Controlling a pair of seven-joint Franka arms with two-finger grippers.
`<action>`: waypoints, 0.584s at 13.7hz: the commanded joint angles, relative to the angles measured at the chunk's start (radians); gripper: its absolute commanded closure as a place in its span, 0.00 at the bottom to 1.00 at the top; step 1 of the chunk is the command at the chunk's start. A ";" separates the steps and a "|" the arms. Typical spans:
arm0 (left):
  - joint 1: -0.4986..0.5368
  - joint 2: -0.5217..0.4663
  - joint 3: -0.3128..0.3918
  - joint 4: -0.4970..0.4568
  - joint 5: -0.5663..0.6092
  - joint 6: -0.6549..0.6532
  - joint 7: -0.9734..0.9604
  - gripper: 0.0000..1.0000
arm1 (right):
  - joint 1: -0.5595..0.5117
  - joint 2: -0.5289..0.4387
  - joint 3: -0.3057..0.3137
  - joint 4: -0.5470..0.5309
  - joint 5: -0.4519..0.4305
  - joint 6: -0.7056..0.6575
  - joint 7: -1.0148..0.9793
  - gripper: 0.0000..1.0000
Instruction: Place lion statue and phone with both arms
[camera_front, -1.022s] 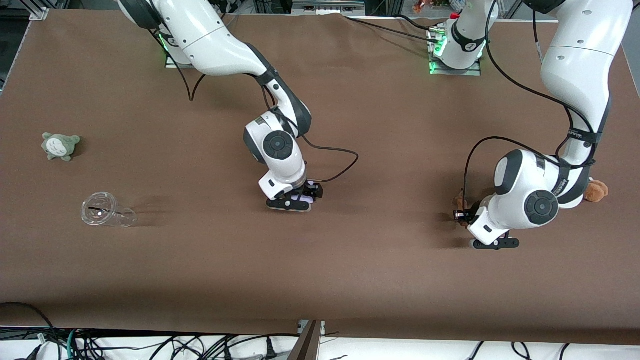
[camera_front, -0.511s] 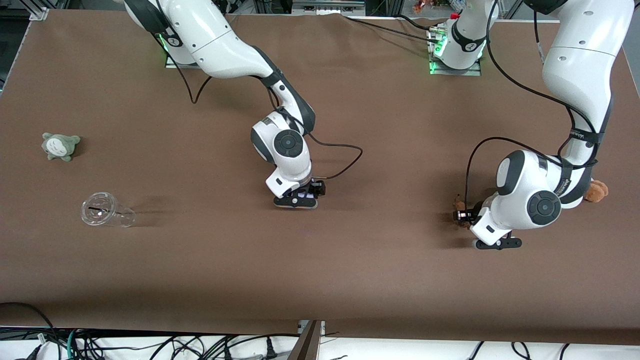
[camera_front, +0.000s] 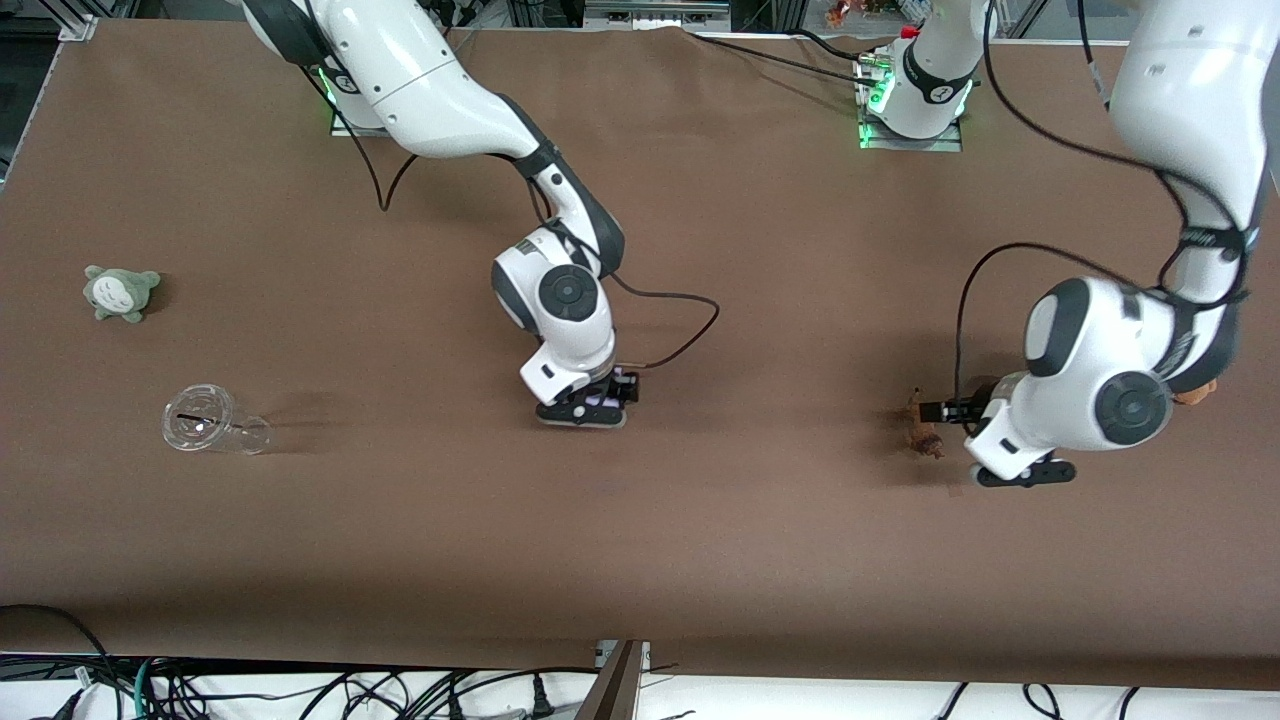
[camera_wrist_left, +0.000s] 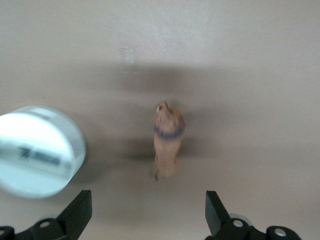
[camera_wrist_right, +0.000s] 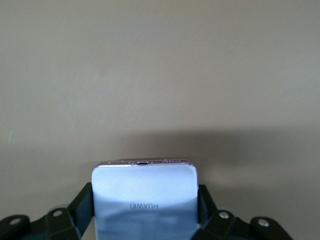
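1. Two grippers low over the brown table (camera_front: 700, 540). My right gripper (camera_front: 598, 405) sits mid-table, fingers (camera_wrist_right: 82, 200) clamped on the phone's (camera_wrist_right: 145, 200) side edges.
2. Phone: pale slab, logo on its back, the end toward the wrist cut off by the right wrist view's edge. From the front only a lavender sliver (camera_front: 607, 398) shows under the hand; whether it touches the table, cannot tell.
3. My left gripper (camera_front: 975, 440) is toward the left arm's end of the table, fingers (camera_wrist_left: 77, 212) spread wide, nothing between them.
4. Lion statue (camera_wrist_left: 167, 142) lies on the table, apart from both fingers, blurred in the left wrist view. Front view shows it (camera_front: 922, 432) as a small brown speck just beside the gripper, detail too small to read.
5. White round disc (camera_wrist_left: 37, 150) beside the lion, blurred, its dark marking unreadable; hidden under my left arm in the front view.
6. Brown plush (camera_front: 1195, 392) mostly hidden by the left arm.
7. Toward the right arm's end: grey-green plush (camera_front: 120, 291), clear cup (camera_front: 212, 421) on its side, nearer the front camera than the plush.
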 joint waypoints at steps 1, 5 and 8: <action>0.012 -0.169 -0.007 -0.035 -0.034 -0.081 0.020 0.00 | -0.102 -0.065 0.009 -0.006 -0.004 -0.121 -0.134 1.00; 0.062 -0.373 -0.004 -0.035 -0.094 -0.224 0.126 0.00 | -0.242 -0.120 -0.003 -0.010 -0.003 -0.284 -0.235 1.00; 0.095 -0.433 0.000 -0.006 -0.098 -0.273 0.169 0.00 | -0.364 -0.128 -0.008 -0.048 -0.004 -0.335 -0.378 1.00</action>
